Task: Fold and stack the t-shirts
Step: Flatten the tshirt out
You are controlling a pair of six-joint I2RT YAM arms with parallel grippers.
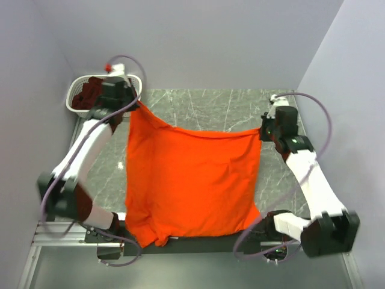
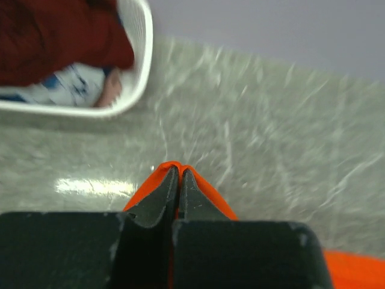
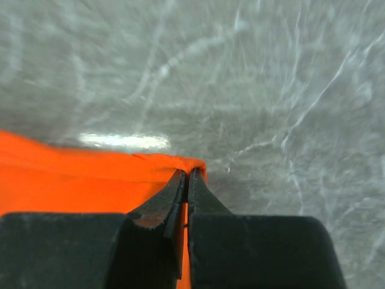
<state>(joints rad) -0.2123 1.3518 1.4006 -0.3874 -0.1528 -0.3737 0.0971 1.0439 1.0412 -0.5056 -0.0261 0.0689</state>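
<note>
The bright orange t-shirt (image 1: 192, 180) hangs stretched between both grippers above the grey marble table (image 1: 204, 105); its lower end drapes over the table's near edge. My left gripper (image 1: 136, 106) is shut on its far left corner; the left wrist view shows orange cloth (image 2: 207, 192) pinched at my left gripper (image 2: 175, 170). My right gripper (image 1: 261, 131) is shut on its far right corner; the right wrist view shows the orange edge (image 3: 90, 180) clamped in my right gripper (image 3: 186, 174). The dark maroon t-shirt (image 1: 90, 91) lies bunched in the basket, also in the left wrist view (image 2: 54, 36).
The white lattice basket (image 1: 73, 100) stands at the far left corner, just behind my left gripper; its rim (image 2: 144, 54) shows in the left wrist view, with pale cloth (image 2: 66, 87) under the maroon shirt. Lilac walls close in the table on three sides.
</note>
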